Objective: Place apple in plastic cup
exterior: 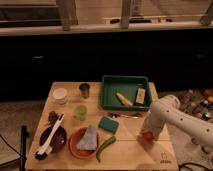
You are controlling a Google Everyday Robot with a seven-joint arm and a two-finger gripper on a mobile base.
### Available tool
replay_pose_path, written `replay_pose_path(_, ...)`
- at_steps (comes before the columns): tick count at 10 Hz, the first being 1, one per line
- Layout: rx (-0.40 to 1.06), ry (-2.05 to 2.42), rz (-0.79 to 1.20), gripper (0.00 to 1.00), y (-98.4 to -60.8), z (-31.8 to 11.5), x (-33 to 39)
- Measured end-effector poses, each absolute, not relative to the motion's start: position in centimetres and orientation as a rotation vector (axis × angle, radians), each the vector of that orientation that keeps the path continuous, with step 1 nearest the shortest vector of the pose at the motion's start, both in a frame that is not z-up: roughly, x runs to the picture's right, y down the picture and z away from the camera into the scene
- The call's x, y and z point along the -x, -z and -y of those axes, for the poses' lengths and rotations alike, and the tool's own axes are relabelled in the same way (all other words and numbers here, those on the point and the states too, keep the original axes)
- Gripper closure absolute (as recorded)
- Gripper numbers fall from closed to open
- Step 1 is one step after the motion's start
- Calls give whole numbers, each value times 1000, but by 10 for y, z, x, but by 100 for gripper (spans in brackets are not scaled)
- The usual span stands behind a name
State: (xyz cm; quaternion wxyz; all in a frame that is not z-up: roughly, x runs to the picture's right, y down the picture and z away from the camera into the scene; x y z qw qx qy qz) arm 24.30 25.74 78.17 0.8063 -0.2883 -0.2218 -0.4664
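**Desk:** Where is the claw?

**Me:** I see the claw (147,130) low over the right front part of the tabletop (125,159). It hangs from the white arm (176,118), which reaches in from the right.

**Desk:** Spread, or pinching something?

**Me:** I cannot tell. The apple (146,136) shows as a red-orange patch right at the claw's tip, just above the wood. I can't say whether it is gripped or only lies under the claw.

**Desk:** What is closest to it?

**Me:** To its left I see a piece of cutlery (125,115), then a green sponge (108,124). Behind it is a green tray (107,95) holding 2 things, a yellow piece (122,98) and a small brown box (140,95).

**Desk:** And the cups?

**Me:** I count 3, all on the left half and well apart from the apple. The green cup (80,112) is nearest me, with a metal cup (84,90) behind it and a white cup (60,95) to the left of that one.

**Desk:** What about the front edge?

**Me:** A chili pepper (105,146) lies beside an orange plate (74,147) that has a gray cloth (90,139) on it. Farther left, a dark bowl (59,142) has a brush (50,142) lying across it.
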Motion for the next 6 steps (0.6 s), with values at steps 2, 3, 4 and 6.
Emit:
replay_pose_path(2, 617, 1004, 469, 100, -779, -253, -242)
replay_pose_path(3, 617, 1006, 468, 100, -778, -252, -241)
replay_pose_path(4, 613, 1006, 463, 100, -776, -248, -242)
replay_pose_path(6, 607, 1002, 454, 100, -771, -241, -244)
